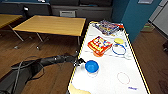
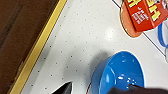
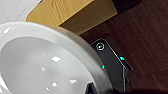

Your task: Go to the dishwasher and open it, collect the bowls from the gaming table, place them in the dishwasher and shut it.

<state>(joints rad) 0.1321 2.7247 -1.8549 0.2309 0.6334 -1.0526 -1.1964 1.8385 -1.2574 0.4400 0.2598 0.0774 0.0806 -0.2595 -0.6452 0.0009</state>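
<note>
red box [image 1: 99, 45], yellow lettering unreadable

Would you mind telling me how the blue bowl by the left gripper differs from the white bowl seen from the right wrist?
The blue bowl is bright solid blue; the white bowl is plain glossy white inside. The blue bowl stands on the white gaming table beside the left gripper; the white bowl sits close under the right wrist camera, above dark wood floor. Both are round, shiny and look empty.

One blue bowl [image 1: 91, 66], one white bowl [image 3: 42, 62]
</note>
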